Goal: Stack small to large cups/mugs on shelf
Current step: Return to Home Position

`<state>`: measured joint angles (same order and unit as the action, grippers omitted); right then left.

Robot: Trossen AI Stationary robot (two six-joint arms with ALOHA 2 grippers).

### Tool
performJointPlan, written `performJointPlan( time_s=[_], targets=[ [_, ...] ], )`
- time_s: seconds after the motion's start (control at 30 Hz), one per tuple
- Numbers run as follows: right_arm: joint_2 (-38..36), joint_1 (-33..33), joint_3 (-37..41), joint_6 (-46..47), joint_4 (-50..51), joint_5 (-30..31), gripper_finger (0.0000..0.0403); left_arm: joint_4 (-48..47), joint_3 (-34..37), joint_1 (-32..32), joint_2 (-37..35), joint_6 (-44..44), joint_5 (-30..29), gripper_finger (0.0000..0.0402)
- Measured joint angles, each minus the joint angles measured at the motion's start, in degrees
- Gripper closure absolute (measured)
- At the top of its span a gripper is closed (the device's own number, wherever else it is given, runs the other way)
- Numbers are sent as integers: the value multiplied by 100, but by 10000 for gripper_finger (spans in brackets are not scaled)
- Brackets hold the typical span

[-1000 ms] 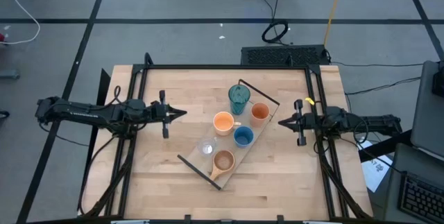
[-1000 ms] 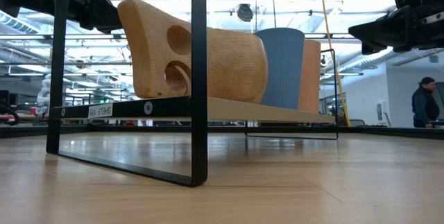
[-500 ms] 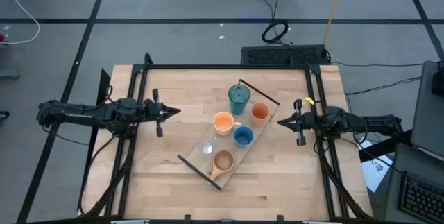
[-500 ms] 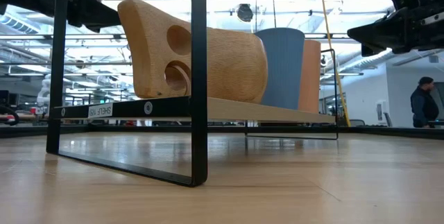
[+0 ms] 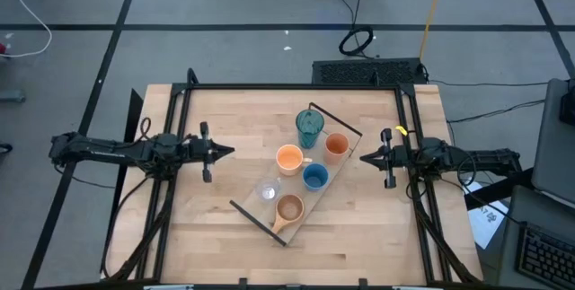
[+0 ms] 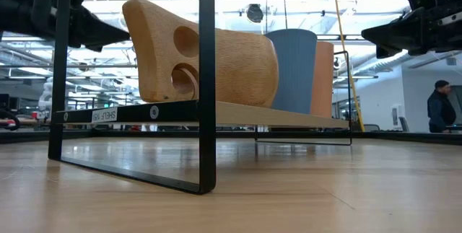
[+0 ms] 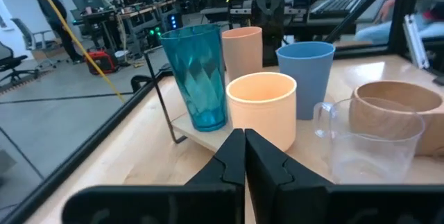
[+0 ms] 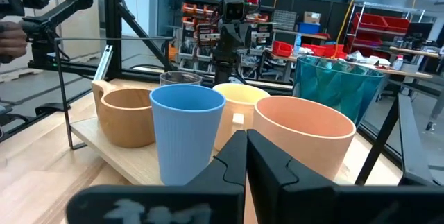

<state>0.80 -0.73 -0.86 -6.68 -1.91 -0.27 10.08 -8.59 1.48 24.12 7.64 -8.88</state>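
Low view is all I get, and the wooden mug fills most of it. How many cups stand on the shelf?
Observer: Six. The high view shows them in three pairs along the shelf, from the teal tumbler down to the tan mug nearest your camera.
Operator: Is either gripper holding anything?
Observer: No. The left gripper and the right gripper are both shut on nothing, one at each side of the shelf and apart from it.
Operator: Where is the clear cup?
Observer: The clear cup stands right beside the tan mug, on the left arm's side.
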Motion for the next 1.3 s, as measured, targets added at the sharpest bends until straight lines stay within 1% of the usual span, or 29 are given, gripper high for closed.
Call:
performJointPlan(
  time_s=[0.1, 0.23, 0.37, 0.47, 0.67, 0.77, 0.93, 1.2, 1.3],
  targets=[
    [0, 0, 0, 0, -4, 0, 403, 251, 235, 0, -72, -81, 35, 393],
    [0, 0, 0, 0, -11, 2, 403, 440, 423, 0, -107, -86, 140, 399],
    [0, 0, 0, 0, -17, 2, 403, 749, 620, -2, -107, -137, 159, 393],
    [0, 0, 0, 0, -20, 2, 403, 1034, 792, -1, -107, -139, 203, 398],
    [0, 0, 0, 0, -26, 4, 403, 1110, 803, 0, -110, -228, 302, 394],
    [0, 0, 0, 0, -26, 2, 403, 1101, 803, -1, -239, -211, 481, 399],
    [0, 0, 0, 1, -31, 3, 403, 962, 799, 0, -652, -147, 470, 397],
    [0, -1, 0, 0, -32, 2, 403, 214, 799, 0, -1233, -215, 446, 394],
    [0, -1, 0, 0, -32, 2, 403, -98, 799, 0, -1396, -167, 457, 399]
  ],
)
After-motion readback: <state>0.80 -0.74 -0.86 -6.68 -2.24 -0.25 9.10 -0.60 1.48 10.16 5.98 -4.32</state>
